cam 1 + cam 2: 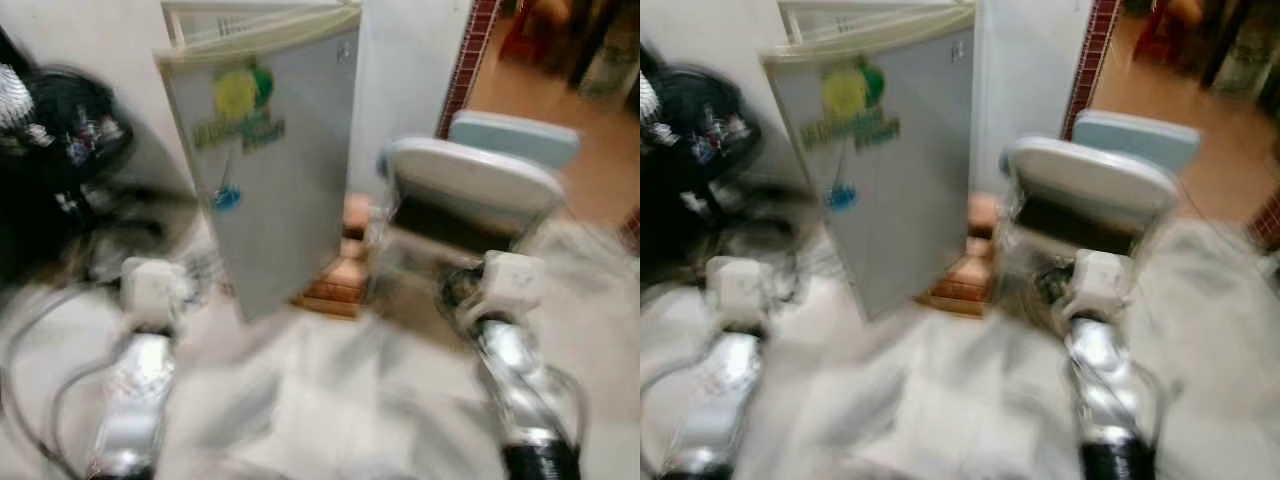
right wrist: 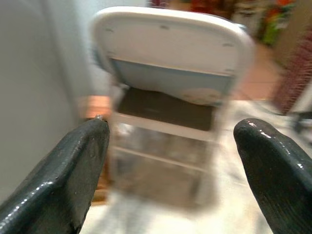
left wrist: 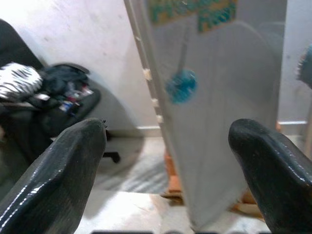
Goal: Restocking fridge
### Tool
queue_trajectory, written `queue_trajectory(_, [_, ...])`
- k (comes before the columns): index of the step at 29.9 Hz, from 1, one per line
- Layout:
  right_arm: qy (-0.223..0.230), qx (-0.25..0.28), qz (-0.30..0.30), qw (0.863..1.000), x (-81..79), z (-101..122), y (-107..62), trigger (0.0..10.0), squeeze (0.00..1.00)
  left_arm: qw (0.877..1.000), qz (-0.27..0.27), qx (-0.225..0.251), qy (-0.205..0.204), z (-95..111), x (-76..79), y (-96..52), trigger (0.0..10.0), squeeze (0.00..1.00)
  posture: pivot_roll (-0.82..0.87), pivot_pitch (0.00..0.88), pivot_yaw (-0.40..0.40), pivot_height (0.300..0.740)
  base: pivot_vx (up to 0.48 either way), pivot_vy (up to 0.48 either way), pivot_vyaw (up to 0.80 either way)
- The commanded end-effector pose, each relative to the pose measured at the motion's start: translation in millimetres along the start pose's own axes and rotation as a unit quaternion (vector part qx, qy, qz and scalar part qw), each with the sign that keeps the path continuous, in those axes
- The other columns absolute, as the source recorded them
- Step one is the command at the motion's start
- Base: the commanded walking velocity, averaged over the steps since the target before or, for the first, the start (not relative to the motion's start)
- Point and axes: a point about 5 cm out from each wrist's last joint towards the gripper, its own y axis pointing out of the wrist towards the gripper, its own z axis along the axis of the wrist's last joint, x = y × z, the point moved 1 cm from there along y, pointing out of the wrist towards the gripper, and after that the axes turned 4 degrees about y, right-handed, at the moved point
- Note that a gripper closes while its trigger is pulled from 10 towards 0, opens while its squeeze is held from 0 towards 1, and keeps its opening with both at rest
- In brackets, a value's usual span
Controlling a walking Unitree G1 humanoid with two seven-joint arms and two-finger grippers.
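Fridge point(image 1: 275, 170) far centre-left, door shut, blurred. Left gripper point(image 3: 170, 161) and right gripper point(image 2: 170, 165) both spread, holding nothing. No stock items visible, so progress can't be judged: fits before loading or after.

The pale floor point(image 1: 330, 400) carries everything here, blurred in the head views. A small grey fridge point(image 1: 270, 160) with a yellow-green sticker on its shut door stands by the white wall, raised on a low stack of reddish bricks point(image 1: 335, 285) that rests on the floor. Just beside the fridge, on its right, stands a white plastic chair point(image 2: 170, 73) with a dark seat; to its left a black chair point(image 3: 58, 102) piled with dark clutter stands near the wall, and cables point(image 1: 40, 370) loop from the left arm in front of that.
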Motion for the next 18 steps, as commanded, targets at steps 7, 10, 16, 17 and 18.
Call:
queue_trajectory(7, [0.053,-0.039,0.036,0.997,-18.4,-12,-8.2,10.0,0.00,0.999,0.006,0.011,-0.036,8,-4.5,1.2,10.0,0.00,0.02,0.000,-0.026,0.740,0.000,0.480,0.00])
queue_trajectory(10, [0.040,-0.020,0.052,0.998,-23.8,-9,-8.8,10.0,0.00,0.999,0.004,0.004,-0.036,3,-5.5,1.3,10.0,0.00,0.01,0.000,-0.004,0.740,0.000,0.480,0.00])
queue_trajectory(16, [0.044,0.000,0.079,0.996,-33.6,1,-0.7,10.0,0.00,0.999,-0.006,0.008,-0.037,3,-3.6,2.7,10.0,0.00,0.00,0.000,0.012,0.740,0.000,0.480,0.00])
queue_trajectory(17, [0.050,-0.002,0.075,0.996,-32.2,2,1.2,10.0,0.00,0.999,-0.011,0.014,-0.035,5,-2.8,3.7,10.0,0.00,0.01,0.000,0.013,0.740,0.000,0.476,-0.43])
queue_trajectory(18, [0.053,-0.003,0.074,0.996,-30.8,3,2.5,10.0,0.00,0.999,-0.013,0.017,-0.035,7,-2.4,4.6,10.0,0.00,0.01,0.000,0.012,0.740,0.000,0.465,-0.80])
